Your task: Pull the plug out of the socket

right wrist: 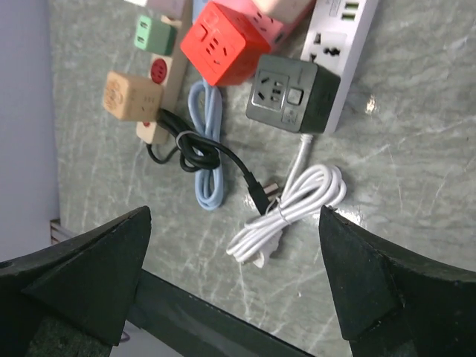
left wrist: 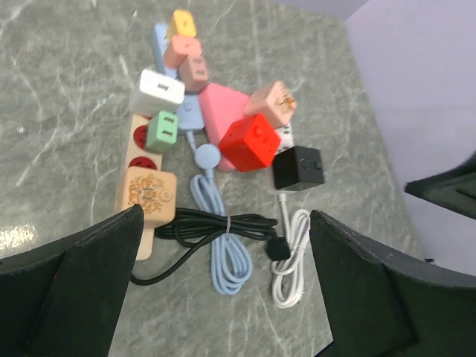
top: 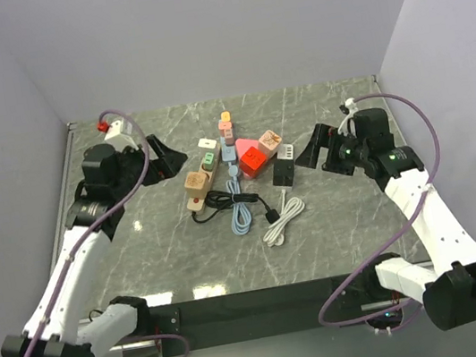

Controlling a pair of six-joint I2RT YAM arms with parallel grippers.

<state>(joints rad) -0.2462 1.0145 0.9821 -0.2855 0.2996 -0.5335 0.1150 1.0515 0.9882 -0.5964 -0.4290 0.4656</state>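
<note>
Both arms reach forward, fingers spread wide and holding nothing: left gripper [top: 172,159] at 9 o'clock of the beige power strip [top: 204,173], right gripper [top: 309,156] at 3 o'clock. A green plug [left wrist: 162,131] sits in that strip. The white strip [right wrist: 338,44] is cut off at 12 o'clock in the right wrist view.

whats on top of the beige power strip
On the beige strip sit a white plug, a green plug and a tan cube adapter. Two red sockets show bare. The sockets and prongs beneath the three are covered.
</note>
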